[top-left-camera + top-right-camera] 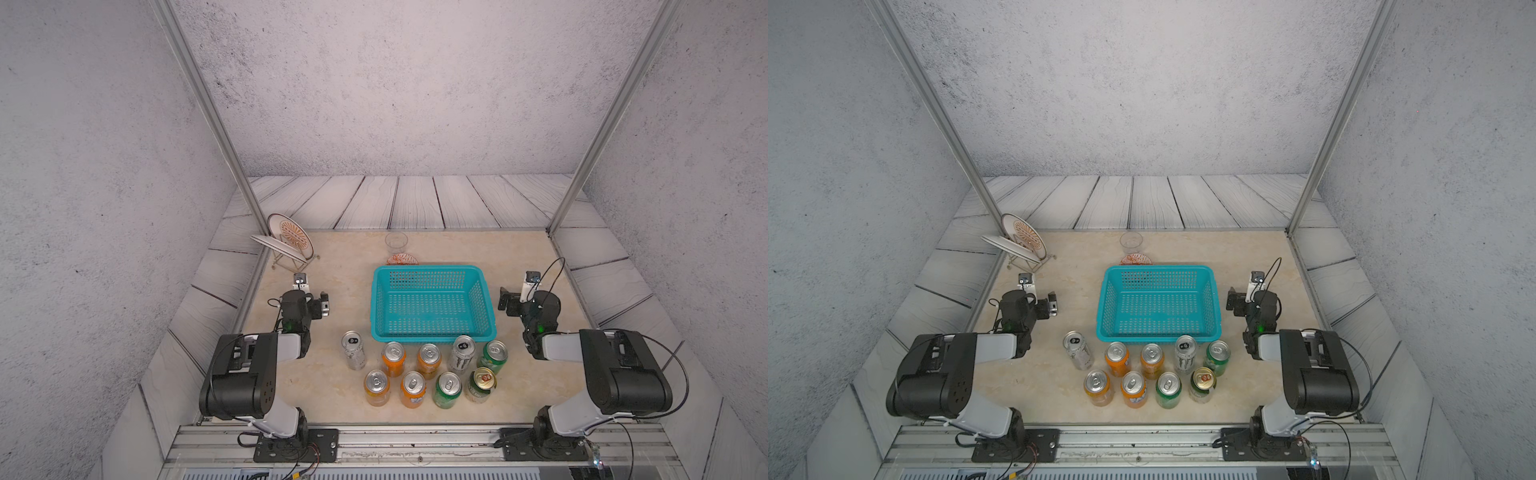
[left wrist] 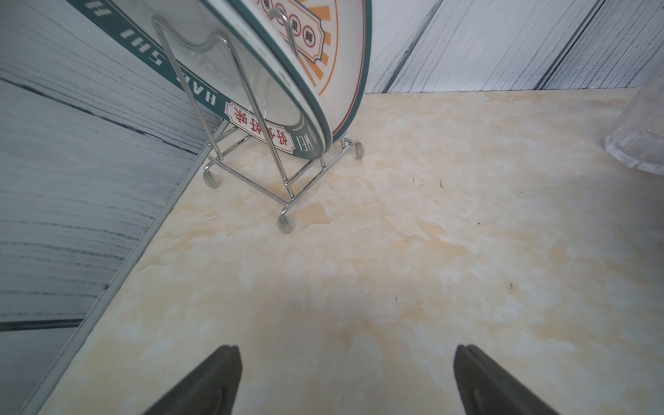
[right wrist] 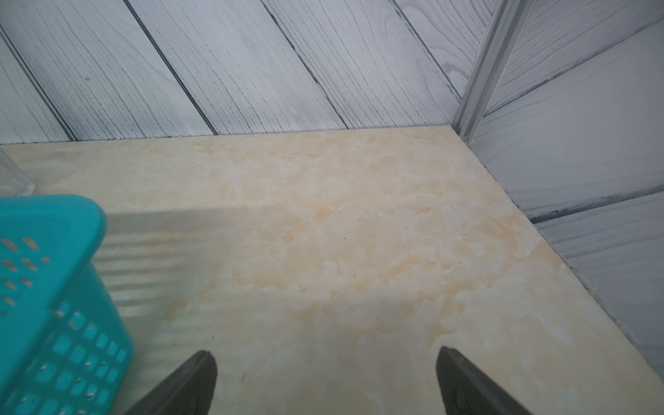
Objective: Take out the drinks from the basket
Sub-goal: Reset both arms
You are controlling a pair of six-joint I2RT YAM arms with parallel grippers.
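Standing in two neat rows on the counter, all nine drinks are out of the basket. They sit just in front of it, on the side near the robot: four orange cans, three green cans and two tall silver cans. All are upright, so none can roll off. The basket is blue with little holes, and you can see right through to its bare bottom.

The left claw is wide open and holds nothing. It hangs over bare counter, well apart from the cans, near the plate rack. The right claw is wide open too, with nothing in it, just beside the basket's wall. I think both arms sit off to the sides so they do not bump a can. The job looks done. A glass cup and a patterned bowl sit behind the basket and are not drinks.
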